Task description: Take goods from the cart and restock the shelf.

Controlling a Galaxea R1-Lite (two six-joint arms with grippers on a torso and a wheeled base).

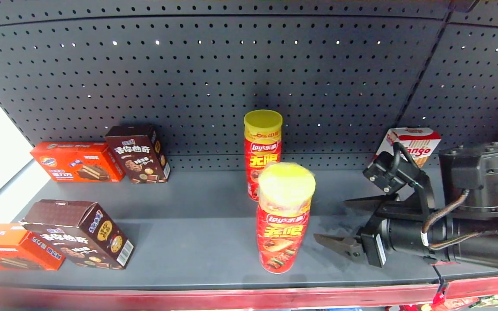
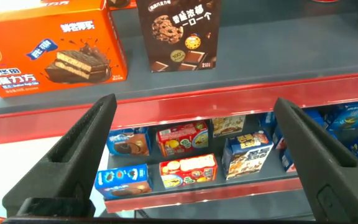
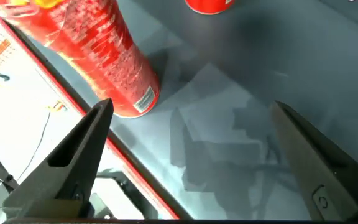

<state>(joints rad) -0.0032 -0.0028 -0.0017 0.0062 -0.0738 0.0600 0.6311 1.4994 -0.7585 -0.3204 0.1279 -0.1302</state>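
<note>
Cans of chips number two, both red with yellow lids and upright on the shelf (image 1: 197,242): the near can (image 1: 284,218) stands toward the front edge and the far can (image 1: 262,151) behind it by the pegboard (image 1: 214,77). The right tool (image 1: 333,220) lies just right of the near can, spread wide and empty, and the left tool (image 2: 194,102), equally wide and empty, faces the shelf's red front edge. Two orange boxes (image 1: 77,161) (image 1: 11,246) and two brown cookie boxes (image 1: 137,153) (image 1: 78,233) sit on the left, and one wafer box (image 1: 413,142) stands far right.
</note>
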